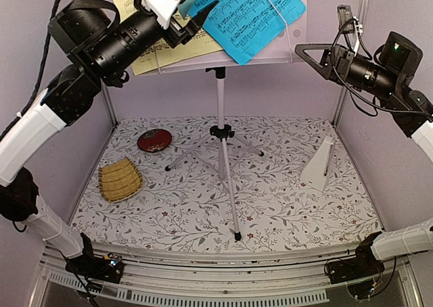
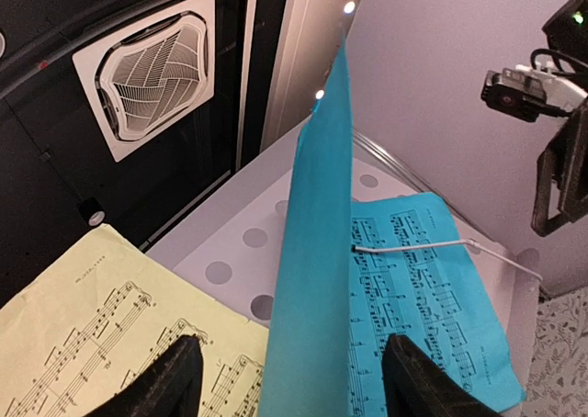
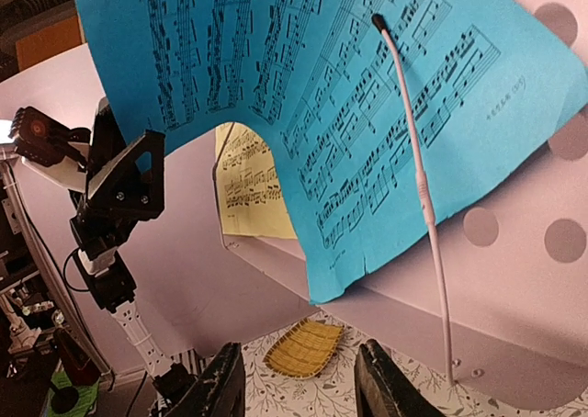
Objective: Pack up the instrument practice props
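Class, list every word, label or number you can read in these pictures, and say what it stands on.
Nothing can be read as words.
On the blue music sheet: small print near one edge, too small to read.
On the pale-yellow music sheet: a faint heading, too blurred to read.

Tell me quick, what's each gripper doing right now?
Left gripper: open, with the upturned edge of the blue music sheet standing between its fingers, not pinched.
Right gripper: open, holding nothing.
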Action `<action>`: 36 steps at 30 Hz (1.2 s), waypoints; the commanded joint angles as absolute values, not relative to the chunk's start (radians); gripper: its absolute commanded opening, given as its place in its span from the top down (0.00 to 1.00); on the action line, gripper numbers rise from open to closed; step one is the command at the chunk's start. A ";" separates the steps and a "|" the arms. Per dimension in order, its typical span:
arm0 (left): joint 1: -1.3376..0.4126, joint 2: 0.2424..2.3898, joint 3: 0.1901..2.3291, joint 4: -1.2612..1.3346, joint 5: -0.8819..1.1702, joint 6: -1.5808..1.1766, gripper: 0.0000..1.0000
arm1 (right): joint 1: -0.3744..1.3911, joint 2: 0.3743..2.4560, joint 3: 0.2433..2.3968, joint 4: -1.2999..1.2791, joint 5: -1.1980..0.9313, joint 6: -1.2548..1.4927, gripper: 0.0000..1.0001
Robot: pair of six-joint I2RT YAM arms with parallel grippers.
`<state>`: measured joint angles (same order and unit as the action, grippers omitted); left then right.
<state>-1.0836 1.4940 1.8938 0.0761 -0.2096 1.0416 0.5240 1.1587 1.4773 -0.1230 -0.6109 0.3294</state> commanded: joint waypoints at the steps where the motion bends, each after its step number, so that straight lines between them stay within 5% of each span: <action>1: -1.072 1.547 1.959 0.004 -0.197 0.957 0.34 | 0.535 1.194 1.578 -0.123 -0.551 0.283 0.61; 8: -1.069 1.568 1.968 0.072 -0.220 0.918 0.71 | 0.576 1.315 1.775 -0.217 -0.424 0.167 0.66; 22: -1.069 1.574 1.976 0.155 -0.249 0.906 1.00 | 0.644 1.486 1.999 -0.324 -0.259 0.013 0.73; 36: -1.067 1.573 1.987 0.131 -0.238 0.909 1.00 | 0.676 1.552 2.066 -0.318 -0.120 -0.062 0.79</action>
